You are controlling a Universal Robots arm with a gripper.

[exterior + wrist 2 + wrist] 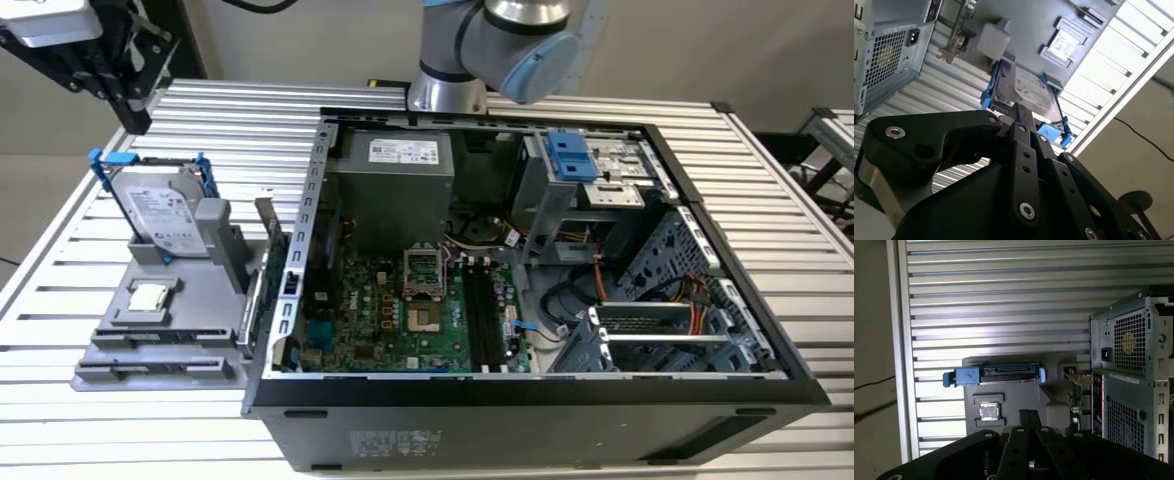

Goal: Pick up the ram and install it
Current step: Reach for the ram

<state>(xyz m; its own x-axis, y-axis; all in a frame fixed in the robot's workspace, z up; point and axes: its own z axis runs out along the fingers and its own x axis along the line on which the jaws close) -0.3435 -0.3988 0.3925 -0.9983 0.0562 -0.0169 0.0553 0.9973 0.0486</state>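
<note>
Opening stage of the ram installation. The gripper (pixel 1028 415) hangs above the slatted table (pixel 80 420), off to one side of the open computer case (pixel 534 415) and near the grey parts holder (pixel 174 335) that carries the hard drive (pixel 167 215) and the processor chip (pixel 150 297). Its jaws are pressed together on nothing. The ram cannot be singled out with certainty; a narrow strip (pixel 1073 397) standing on edge between holder and case may be it. The motherboard's memory slots (pixel 483 320) look vacant, so pick-up and seating both appear to remain.
</note>
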